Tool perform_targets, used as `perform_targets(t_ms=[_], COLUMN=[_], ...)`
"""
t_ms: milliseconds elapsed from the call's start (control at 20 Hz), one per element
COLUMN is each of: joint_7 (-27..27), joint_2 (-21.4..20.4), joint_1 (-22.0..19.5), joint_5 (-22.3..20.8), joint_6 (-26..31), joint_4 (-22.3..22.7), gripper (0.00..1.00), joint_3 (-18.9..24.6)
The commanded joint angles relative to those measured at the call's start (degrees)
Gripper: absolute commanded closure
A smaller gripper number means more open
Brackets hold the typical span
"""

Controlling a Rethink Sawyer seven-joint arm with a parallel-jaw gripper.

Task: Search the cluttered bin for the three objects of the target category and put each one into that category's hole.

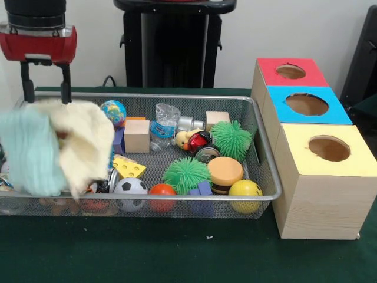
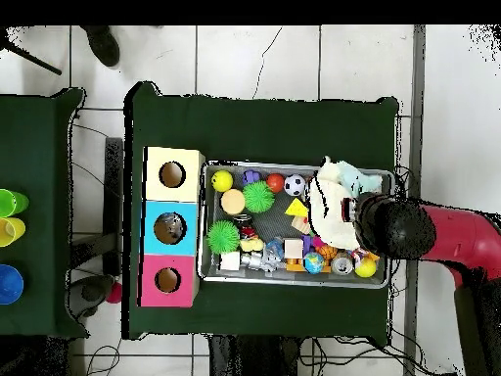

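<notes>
At the left of the front view the gripper [image 1: 46, 94] hangs from the red and black arm over the left end of the cluttered bin [image 1: 268, 171]. Its two dark fingers [image 1: 27, 88] point down with a gap between them, and just under their tips a blurred pale cloth [image 1: 56, 147], yellowish and mint, hangs in the air; whether the fingers pinch it I cannot tell.

Moving right along the mesh floor lie a globe ball [image 1: 112, 111], a wooden block [image 1: 136, 136], a yellow cheese wedge [image 1: 129, 168], a soccer ball [image 1: 130, 190] and an orange ball [image 1: 162, 193]. Near the middle sits a crumpled clear bottle [image 1: 165, 121], and just beside it a shiny silver item [image 1: 189, 122] by the far wall. A little tin can [image 1: 207, 154] lies between two green spiky balls [image 1: 231, 139].

Right of the bin, on the green desk [image 1: 177, 253], stand three boxes touching in a row; the middle one's top is blue, and each top carries a hole [image 1: 307, 104].
</notes>
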Motion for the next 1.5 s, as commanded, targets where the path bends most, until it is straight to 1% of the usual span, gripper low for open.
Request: perform_targets(t_ms=[50, 250, 400, 500, 600, 700, 900, 1000, 1100, 1200, 1250, 1400, 1450, 1500], joint_7=[2.0, 2.1, 2.9, 5.4, 8.6, 11.8, 16.7, 18.2, 18.5, 18.2, 18.1, 18.7, 17.9, 17.6], joint_2=[2.3, 2.1, 1.8, 1.8, 1.9, 1.9, 1.9, 2.0, 2.4, 3.1, 3.4, 4.2, 4.6, 5.0], joint_1=[1.7, 3.0, 3.8, 4.3, 4.9, 5.5, 7.6, 8.8, 9.5, 10.4, 11.2, 15.0, 16.5, 17.9], joint_5=[0.6, 1.9, 3.6, 6.8, 11.0, 15.4, 22.2, 25.0, 26.8, 27.7, 27.1, 22.6, 19.6, 17.5], joint_6=[2.9, 7.2, 9.6, 11.9, 14.3, 15.5, 13.5, 13.3, 10.9, 7.3, 5.6, 2.0, 1.3, 0.7], joint_4=[1.4, 0.6, 1.4, 2.4, 3.9, 6.1, 9.9, 11.1, 12.7, 14.1, 14.1, 12.2, 10.7, 9.6], gripper=[0.00, 0.00, 0.00, 0.00, 0.00, 0.00, 0.00, 0.00, 0.00, 0.00, 0.00, 0.00, 0.00, 0.00], joint_3=[-1.9, -2.8, -3.5, -3.9, -4.3, -4.4, -5.2, -5.9, -6.1, -6.5, -7.4, -11.9, -13.6, -15.3])
